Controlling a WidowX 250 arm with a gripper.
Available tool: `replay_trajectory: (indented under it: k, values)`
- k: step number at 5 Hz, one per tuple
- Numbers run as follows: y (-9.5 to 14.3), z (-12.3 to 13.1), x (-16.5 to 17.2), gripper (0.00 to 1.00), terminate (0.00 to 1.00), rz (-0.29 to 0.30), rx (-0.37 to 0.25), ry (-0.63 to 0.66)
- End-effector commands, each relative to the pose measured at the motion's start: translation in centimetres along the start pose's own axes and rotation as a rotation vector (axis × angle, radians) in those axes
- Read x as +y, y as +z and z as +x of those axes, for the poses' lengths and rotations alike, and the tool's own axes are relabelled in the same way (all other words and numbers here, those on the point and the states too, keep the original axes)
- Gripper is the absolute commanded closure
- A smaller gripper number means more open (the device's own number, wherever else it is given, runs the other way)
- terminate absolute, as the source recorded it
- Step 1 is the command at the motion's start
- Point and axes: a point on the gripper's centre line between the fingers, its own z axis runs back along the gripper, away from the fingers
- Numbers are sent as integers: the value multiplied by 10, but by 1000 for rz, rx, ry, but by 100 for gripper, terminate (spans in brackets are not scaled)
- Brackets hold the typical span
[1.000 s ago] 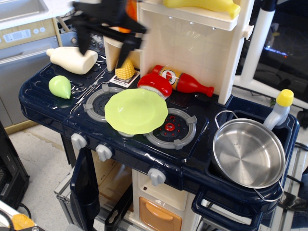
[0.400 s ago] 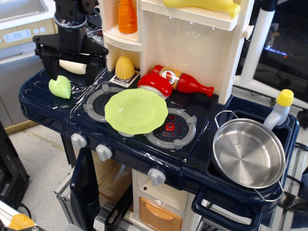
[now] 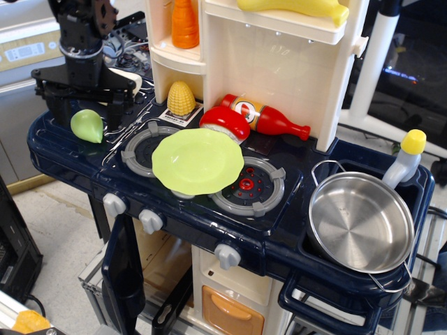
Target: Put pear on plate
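The pale-green pear [image 3: 86,125] lies on the dark blue toy stove top at the far left. The lime-green plate [image 3: 198,160] rests over the left burner, right of the pear. My black gripper [image 3: 85,110] hangs open directly above the pear, one finger on its left and one [image 3: 114,112] on its right, the tips level with the pear's top. It holds nothing.
A cream-white bottle [image 3: 126,78] lies behind the gripper. A yellow corn cob [image 3: 181,98], a red-and-white piece [image 3: 225,123] and a ketchup bottle [image 3: 269,117] sit behind the plate. A steel pot [image 3: 360,221] fills the sink at right. The cream cabinet wall [image 3: 279,70] rises behind.
The gripper has moved left and down from above the corn and bottle to over the pear. The pear and plate have stayed in place.
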Motion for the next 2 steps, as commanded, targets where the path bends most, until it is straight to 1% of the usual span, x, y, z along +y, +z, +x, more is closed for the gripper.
replay_trajectory:
  k: [1,2]
  values:
    - [-9,15,18,0,0,-47,-27,20]
    - [-12,11,10,100,0,-69,-1,59]
